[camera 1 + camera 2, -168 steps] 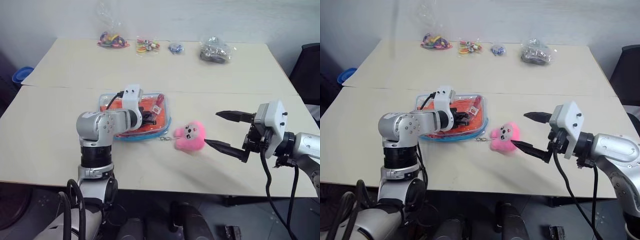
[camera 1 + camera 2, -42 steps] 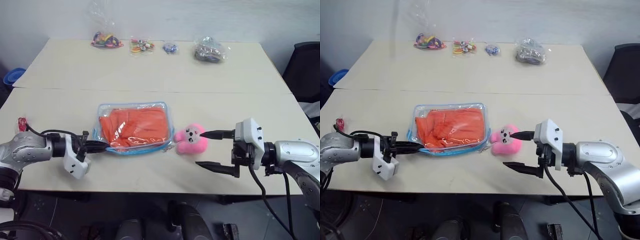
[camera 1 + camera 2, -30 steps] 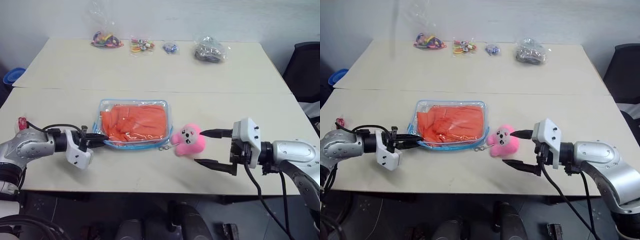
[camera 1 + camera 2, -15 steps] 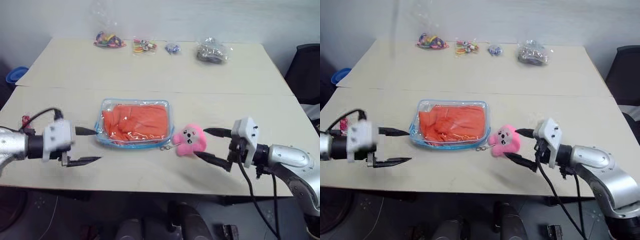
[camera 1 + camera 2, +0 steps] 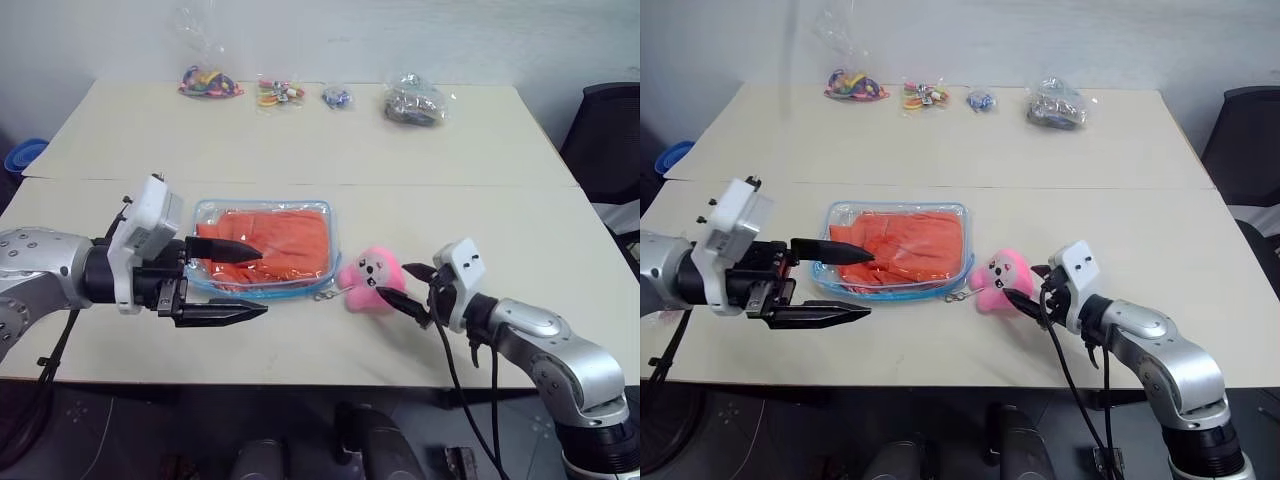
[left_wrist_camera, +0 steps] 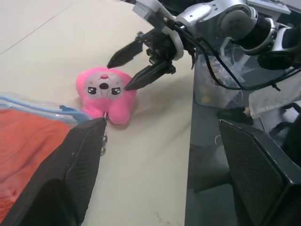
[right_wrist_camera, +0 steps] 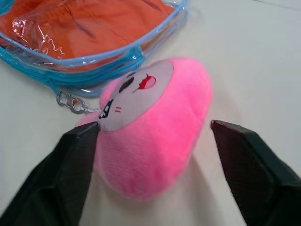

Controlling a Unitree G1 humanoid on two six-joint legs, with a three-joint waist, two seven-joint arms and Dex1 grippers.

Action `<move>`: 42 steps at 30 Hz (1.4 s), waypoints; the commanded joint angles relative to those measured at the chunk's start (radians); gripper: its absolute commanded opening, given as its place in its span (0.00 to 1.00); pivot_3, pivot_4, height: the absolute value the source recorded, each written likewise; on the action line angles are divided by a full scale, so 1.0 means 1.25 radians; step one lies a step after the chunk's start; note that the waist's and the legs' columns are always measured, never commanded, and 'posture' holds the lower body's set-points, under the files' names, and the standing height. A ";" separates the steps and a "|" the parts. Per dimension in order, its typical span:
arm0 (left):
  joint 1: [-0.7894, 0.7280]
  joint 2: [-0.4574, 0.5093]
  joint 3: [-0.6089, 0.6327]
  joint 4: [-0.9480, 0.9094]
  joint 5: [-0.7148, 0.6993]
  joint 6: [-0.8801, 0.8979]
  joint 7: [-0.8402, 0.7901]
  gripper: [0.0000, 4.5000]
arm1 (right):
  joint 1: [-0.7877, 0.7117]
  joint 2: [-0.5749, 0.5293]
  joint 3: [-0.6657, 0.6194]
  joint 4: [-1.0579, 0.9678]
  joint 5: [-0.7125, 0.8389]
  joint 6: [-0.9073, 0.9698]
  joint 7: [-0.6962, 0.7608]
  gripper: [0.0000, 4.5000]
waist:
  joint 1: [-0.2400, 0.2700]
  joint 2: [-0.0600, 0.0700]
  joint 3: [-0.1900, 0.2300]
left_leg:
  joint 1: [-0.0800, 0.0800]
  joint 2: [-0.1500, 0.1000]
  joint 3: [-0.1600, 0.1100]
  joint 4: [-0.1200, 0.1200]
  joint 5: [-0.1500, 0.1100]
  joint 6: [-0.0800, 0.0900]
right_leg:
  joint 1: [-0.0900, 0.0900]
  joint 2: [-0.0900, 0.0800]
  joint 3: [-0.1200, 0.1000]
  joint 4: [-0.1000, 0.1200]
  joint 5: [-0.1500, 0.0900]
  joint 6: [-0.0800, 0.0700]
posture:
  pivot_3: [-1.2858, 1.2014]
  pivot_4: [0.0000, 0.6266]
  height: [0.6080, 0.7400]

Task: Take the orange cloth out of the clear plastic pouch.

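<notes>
the bags of trinkets point(image 5: 300, 92) along the table's far edge are too small to identify

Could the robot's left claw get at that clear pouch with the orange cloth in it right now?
Probably yes. The left claw is open and hangs just beside the clear plastic pouch, one finger over the orange cloth, with nothing between. The pink plush toy lies on the far side.

Orange cloth point(image 5: 268, 246), blue-edged clear pouch point(image 5: 262, 291), pink plush point(image 5: 366, 281)
</notes>
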 commanded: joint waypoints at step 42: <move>0.132 -0.134 0.004 -0.008 0.304 0.054 -0.059 0.90 | -0.455 0.122 0.415 0.504 -0.401 -0.823 0.607 0.56 | -0.002 0.000 0.000 | 0.002 0.004 -0.002 0.001 0.000 -0.002 | -0.003 -0.001 -0.003 0.003 -0.002 -0.004 | 0.52 0.24 1.00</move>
